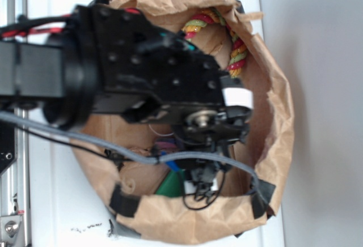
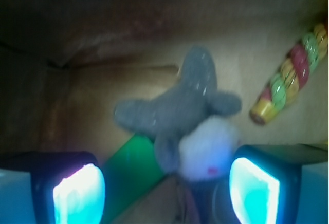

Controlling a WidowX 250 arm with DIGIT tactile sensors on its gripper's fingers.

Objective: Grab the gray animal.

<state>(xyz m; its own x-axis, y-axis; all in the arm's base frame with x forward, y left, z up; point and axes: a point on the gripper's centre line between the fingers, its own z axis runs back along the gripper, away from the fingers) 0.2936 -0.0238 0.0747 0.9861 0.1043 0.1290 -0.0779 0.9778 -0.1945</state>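
Observation:
In the wrist view the gray animal (image 2: pixel 180 108) lies on the brown floor of a paper bag. Its gray body and limbs spread out and its cream face with a red eye (image 2: pixel 208 152) points toward the camera. My gripper (image 2: pixel 167 190) is open. Its two glowing cyan pads (image 2: pixel 79 196) stand wide apart, one each side of the toy's head end. The face is close to the right pad but apart from it. In the exterior view my black arm and gripper (image 1: pixel 204 170) reach down into the bag and hide the toy.
A green rectangular block (image 2: pixel 136 167) lies under the toy; a corner also shows in the exterior view (image 1: pixel 169 186). A striped red-yellow-green rope (image 2: pixel 290 75) lies at the right, also seen along the bag's far side (image 1: pixel 235 51). The crumpled bag walls (image 1: pixel 278 116) ring the space.

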